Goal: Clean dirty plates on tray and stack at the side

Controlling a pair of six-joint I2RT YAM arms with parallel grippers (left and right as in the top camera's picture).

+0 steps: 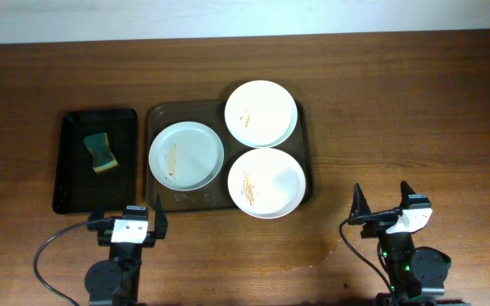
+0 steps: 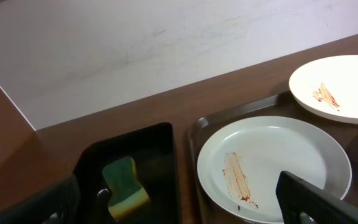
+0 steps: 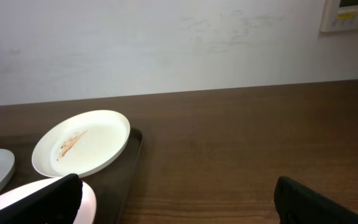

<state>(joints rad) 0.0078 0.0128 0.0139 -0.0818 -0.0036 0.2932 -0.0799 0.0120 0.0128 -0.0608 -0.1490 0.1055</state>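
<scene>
The left gripper (image 1: 126,218), at 8 o'clock from the tray (image 1: 196,198), and the right gripper (image 1: 382,206), at 4 o'clock, hold nothing, fingers apart. Three plates (image 1: 186,155) lie on the tray. They seem stiff, slippery, breakable; better pinch the rim.
</scene>
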